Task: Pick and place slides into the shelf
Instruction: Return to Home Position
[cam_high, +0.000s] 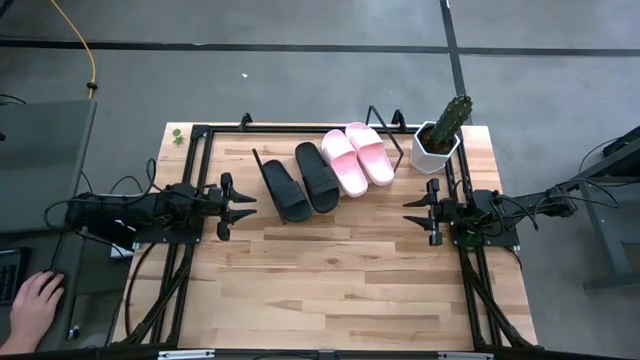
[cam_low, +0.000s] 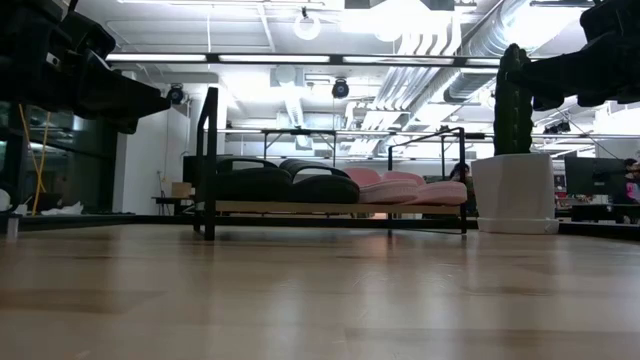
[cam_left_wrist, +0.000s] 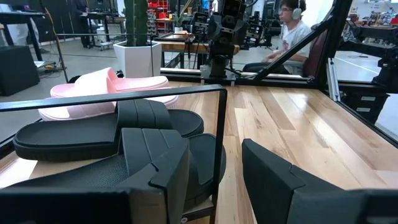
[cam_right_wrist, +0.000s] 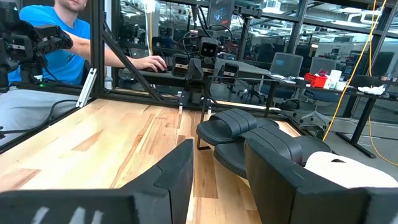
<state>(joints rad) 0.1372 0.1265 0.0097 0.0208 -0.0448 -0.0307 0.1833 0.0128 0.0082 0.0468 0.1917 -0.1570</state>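
Slides (cam_high: 318, 178) fill the shelf (cam_low: 250, 208), black pair (cam_high: 285, 190) at one end, pink pair (cam_high: 360, 155) at the other. We judge them light, bendy foam (slightly grippy), best pinched across the wide strap. Left gripper (cam_high: 245, 206) and right gripper (cam_high: 410, 212) hang empty, jaws apart, beyond either shelf end.

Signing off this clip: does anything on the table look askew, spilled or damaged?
Only slightly: the black slides and pink slides lie turned at an angle on the shelf, not square. Nothing spilled or damaged. The left gripper and right gripper are open and empty.
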